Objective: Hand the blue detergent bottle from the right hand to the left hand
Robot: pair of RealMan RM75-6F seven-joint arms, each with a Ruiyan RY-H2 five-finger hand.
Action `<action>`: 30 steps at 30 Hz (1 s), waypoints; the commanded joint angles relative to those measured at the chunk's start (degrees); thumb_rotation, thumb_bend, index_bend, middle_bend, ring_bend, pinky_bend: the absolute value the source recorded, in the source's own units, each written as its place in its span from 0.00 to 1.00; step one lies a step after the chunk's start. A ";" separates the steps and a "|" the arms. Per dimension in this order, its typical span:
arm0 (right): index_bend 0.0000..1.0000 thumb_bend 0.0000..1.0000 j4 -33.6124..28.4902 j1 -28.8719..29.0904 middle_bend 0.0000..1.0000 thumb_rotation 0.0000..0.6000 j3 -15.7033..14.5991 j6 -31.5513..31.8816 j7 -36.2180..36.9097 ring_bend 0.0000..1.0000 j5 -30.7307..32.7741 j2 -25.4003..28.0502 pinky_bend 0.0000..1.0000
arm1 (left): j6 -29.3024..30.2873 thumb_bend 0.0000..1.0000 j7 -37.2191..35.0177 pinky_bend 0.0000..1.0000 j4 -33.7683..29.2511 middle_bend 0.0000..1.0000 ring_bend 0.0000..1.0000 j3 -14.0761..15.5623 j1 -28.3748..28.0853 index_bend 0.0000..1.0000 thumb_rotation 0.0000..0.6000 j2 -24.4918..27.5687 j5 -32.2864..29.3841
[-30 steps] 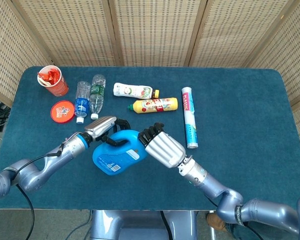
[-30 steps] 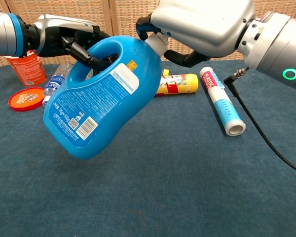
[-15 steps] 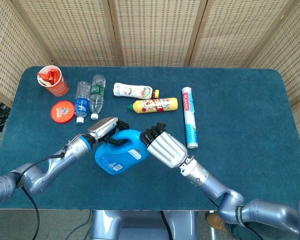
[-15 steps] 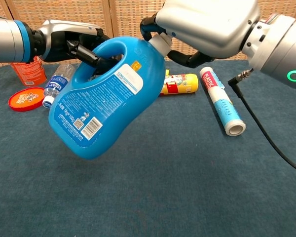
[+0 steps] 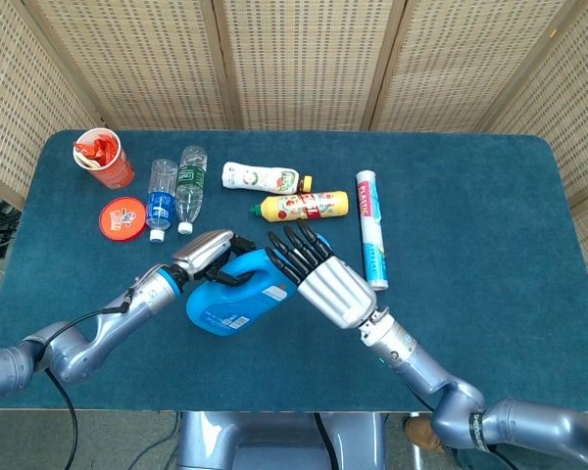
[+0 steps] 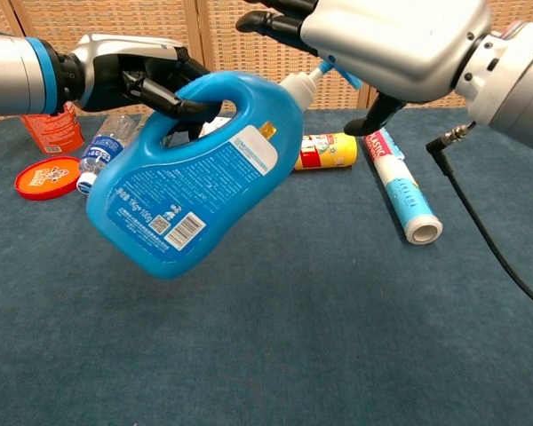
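Note:
The blue detergent bottle (image 5: 233, 298) (image 6: 182, 206) hangs tilted above the table, its white cap pointing up and right. My left hand (image 5: 208, 253) (image 6: 142, 75) holds it by the handle, fingers hooked through the loop. My right hand (image 5: 318, 274) (image 6: 382, 35) hovers just above and right of the cap with its fingers spread straight. It grips nothing, and the cap pokes out below its palm.
On the blue table (image 5: 470, 245) lie a yellow bottle (image 5: 304, 206), a white bottle (image 5: 262, 177), a white tube (image 5: 371, 229) and two clear water bottles (image 5: 175, 189). A red cup (image 5: 105, 158) and a red lid (image 5: 123, 216) sit at the far left.
My right hand has let go of the bottle's neck and spread its fingers, lifting slightly. The bottle has swung flatter and now hangs from my left hand alone.

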 commanded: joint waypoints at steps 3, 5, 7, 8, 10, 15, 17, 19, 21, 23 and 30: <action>0.00 0.00 -1.11 -0.70 0.00 1.00 0.58 1.39 -1.78 0.00 0.24 0.76 0.00 | 0.88 0.69 -0.74 0.76 -0.14 0.77 0.55 -0.21 0.49 0.81 1.00 0.41 0.91; 0.00 0.00 -1.38 -1.30 0.00 1.00 0.81 2.32 -2.54 0.00 0.43 1.36 0.00 | 1.62 0.69 -1.19 0.76 -0.07 0.77 0.55 -0.30 0.87 0.81 1.00 0.55 1.31; 0.00 0.00 -1.56 -2.31 0.00 1.00 1.08 3.76 -3.10 0.00 0.70 2.42 0.00 | 2.77 0.69 -2.20 0.76 -0.01 0.77 0.55 -0.34 1.53 0.81 1.00 0.81 2.14; 0.00 0.00 -1.51 -2.79 0.00 1.00 1.22 4.36 -3.10 0.00 0.99 2.90 0.00 | 3.34 0.69 -2.71 0.76 0.03 0.77 0.55 -0.30 1.85 0.81 1.00 0.94 2.61; 0.00 0.00 -1.16 -4.19 0.00 1.00 1.67 5.92 -2.14 0.00 2.18 4.25 0.00 | 5.07 0.69 -3.95 0.76 0.29 0.77 0.55 0.06 2.82 0.81 1.00 1.28 4.26; 0.00 0.00 1.47 -7.43 0.00 1.00 2.82 9.20 3.59 0.00 5.46 7.38 0.00 | 11.05 0.69 -6.75 0.76 1.93 0.77 0.55 1.62 5.82 0.81 1.00 1.46 8.91; 0.00 0.00 3.08 -8.83 0.00 1.00 3.17 10.17 7.32 0.00 7.17 8.51 0.00 | 14.27 0.69 -8.47 0.76 3.21 0.77 0.55 2.52 7.42 0.81 1.00 1.05 10.89; 0.00 0.00 5.20 -10.52 0.00 1.00 3.49 10.77 12.74 0.00 9.63 9.62 0.00 | 18.20 0.69 -11.73 0.76 5.13 0.77 0.55 3.57 9.28 0.81 1.00 0.07 13.04; 0.00 0.00 6.84 -11.63 0.00 1.00 3.51 10.87 16.90 0.00 11.16 10.26 0.00 | 21.62 0.69 -14.34 0.76 7.14 0.77 0.55 4.28 10.71 0.81 1.00 -1.12 14.63; 0.00 0.00 8.68 -12.79 0.00 1.00 3.16 10.46 21.84 0.00 12.67 10.72 0.00 | 26.01 0.68 -17.17 0.76 9.90 0.77 0.55 4.88 12.42 0.81 1.00 -3.17 16.13; 0.00 0.00 11.34 -16.05 0.00 1.00 -0.04 8.10 34.98 0.00 14.48 11.38 0.00 | 35.86 0.68 -24.15 0.76 16.47 0.77 0.55 5.90 15.89 0.82 1.00 -9.82 18.70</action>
